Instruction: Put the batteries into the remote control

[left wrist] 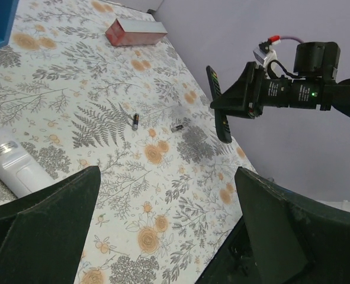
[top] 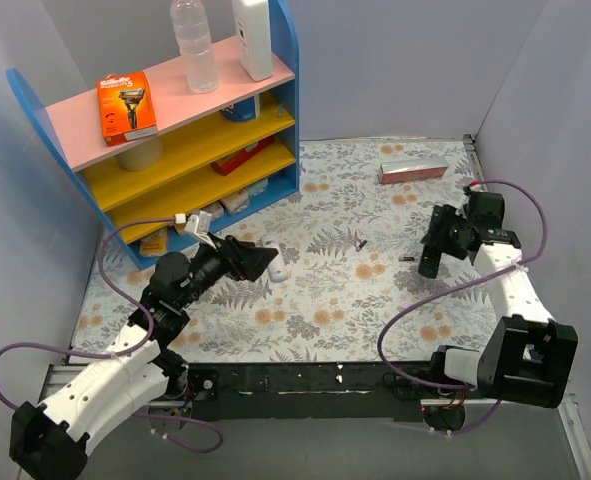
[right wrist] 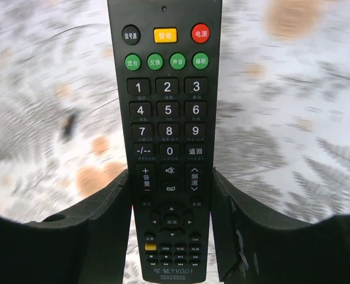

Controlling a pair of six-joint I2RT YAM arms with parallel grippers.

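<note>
Clamping the remote [right wrist: 166, 118] aloft, right gripper [top: 437, 245] held firm | left gripper [left wrist: 167, 174] gaped wide, empty | batteries [left wrist: 135, 121] near the remote risked rolling if nudged.

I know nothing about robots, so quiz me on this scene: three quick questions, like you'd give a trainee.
1. What do the right jaws hold?
2. How many batteries lie loose on the table? A one, B two, C five.
3. True or false: the left jaws are shut on the white remote.
Key: 1 a black remote; 2 B; 3 false, they are open and empty.
</note>
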